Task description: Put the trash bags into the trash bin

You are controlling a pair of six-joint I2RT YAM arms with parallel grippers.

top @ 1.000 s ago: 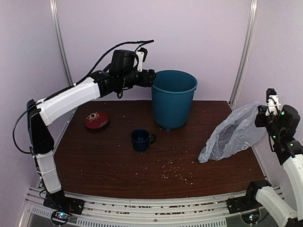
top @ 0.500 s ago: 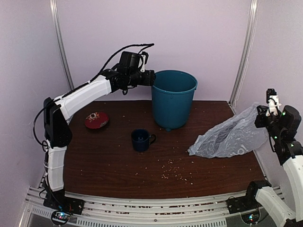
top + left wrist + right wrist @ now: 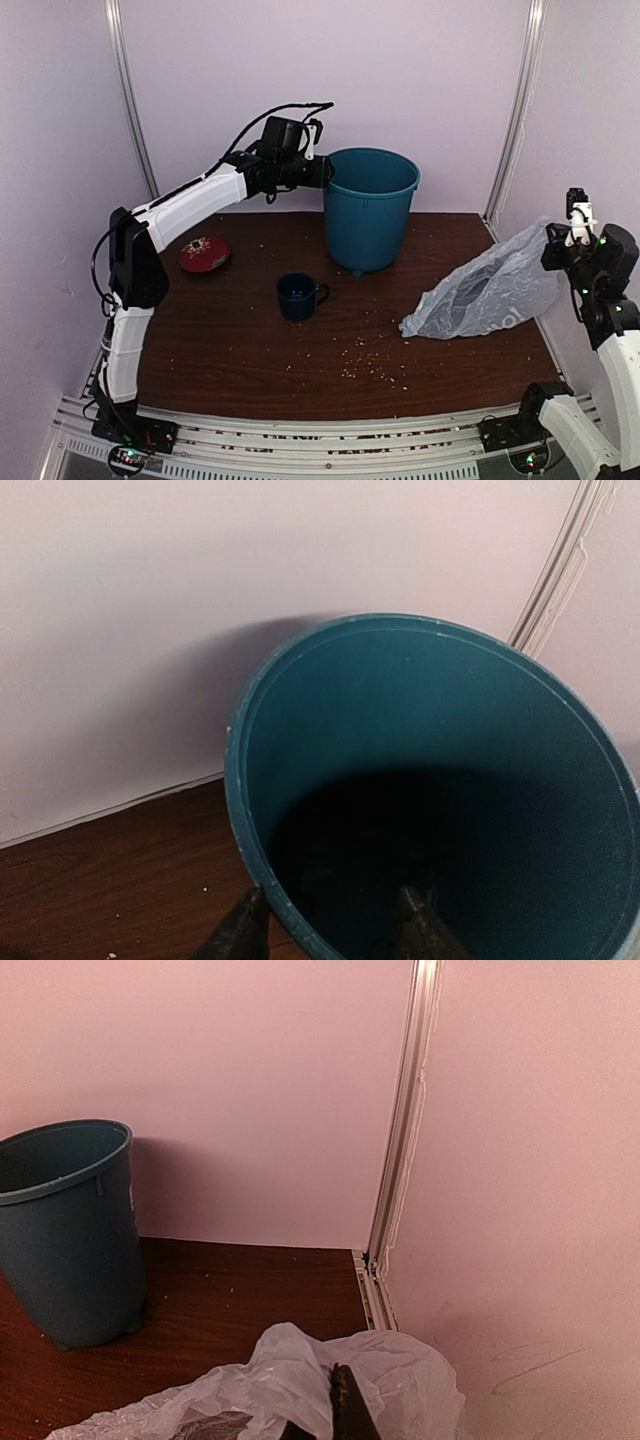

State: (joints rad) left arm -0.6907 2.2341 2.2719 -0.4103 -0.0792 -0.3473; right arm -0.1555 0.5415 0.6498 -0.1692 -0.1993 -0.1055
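The teal trash bin (image 3: 368,215) stands upright at the back middle of the table. My left gripper (image 3: 326,172) is open at its left rim. In the left wrist view, the left gripper (image 3: 330,930) straddles the bin's rim (image 3: 235,780), with one finger outside and one inside. The pale translucent trash bag (image 3: 480,295) hangs from my right gripper (image 3: 553,245) at the far right, and its lower end rests on the table. In the right wrist view, the right gripper (image 3: 335,1400) is shut on the bag (image 3: 290,1370), with the bin (image 3: 70,1250) far to its left.
A dark blue mug (image 3: 298,297) sits in front of the bin. A red dish (image 3: 204,253) lies at the left. Crumbs (image 3: 365,365) are scattered near the front. Walls close in the back and both sides, with a corner post (image 3: 515,110) at the right.
My left arm has stretched further toward the bin's rim, and the bin has shifted slightly right. The bag has spread out leftward across the table, with my right gripper holding almost still.
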